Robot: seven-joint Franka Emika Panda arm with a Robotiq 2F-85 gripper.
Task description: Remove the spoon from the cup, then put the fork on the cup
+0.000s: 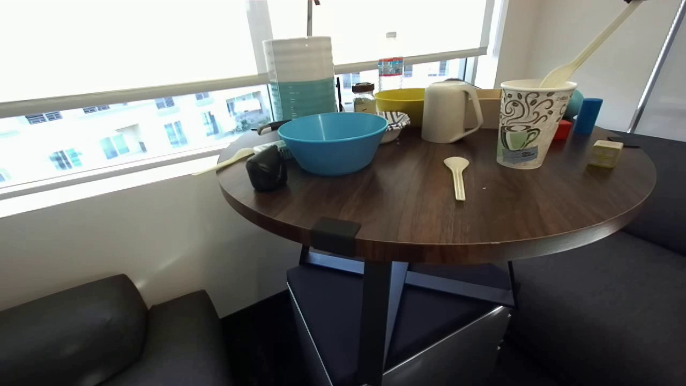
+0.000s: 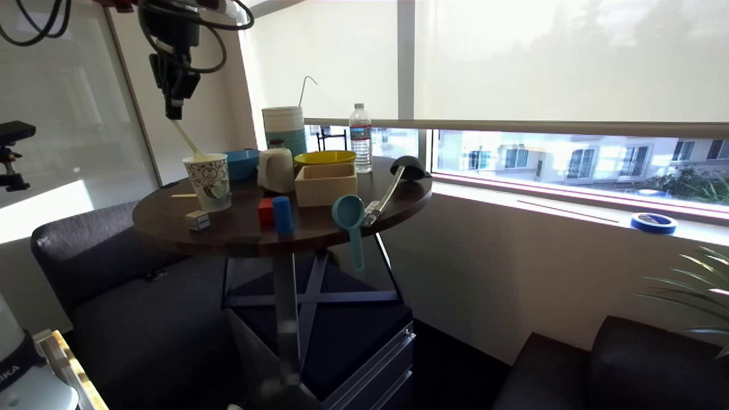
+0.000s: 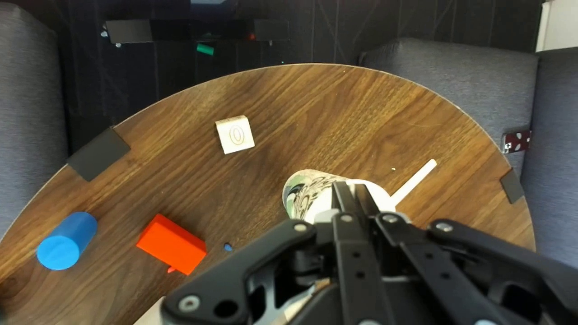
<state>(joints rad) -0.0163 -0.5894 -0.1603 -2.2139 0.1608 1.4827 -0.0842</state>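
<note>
The white patterned cup (image 1: 528,128) stands upright on the round table; it also shows in an exterior view (image 2: 209,181) and the wrist view (image 3: 303,192). The pale fork (image 1: 595,48) slants down from my gripper, with its lower end at the cup's mouth, just inside the rim; it also shows in an exterior view (image 2: 185,136). My gripper (image 2: 174,113) is shut on the fork's upper end, above the cup. In the wrist view the fingers (image 3: 354,186) hide most of the fork. The pale spoon (image 1: 457,174) lies on the table beside the cup; its handle (image 3: 414,182) shows in the wrist view.
Near the cup are a cream jug (image 1: 445,112), a small block (image 1: 605,154), a red block (image 3: 171,243) and a blue cylinder (image 3: 67,240). A blue bowl (image 1: 332,142), yellow bowl (image 2: 324,158) and wooden box (image 2: 326,188) stand farther off. Another pale utensil (image 1: 230,161) overhangs the edge.
</note>
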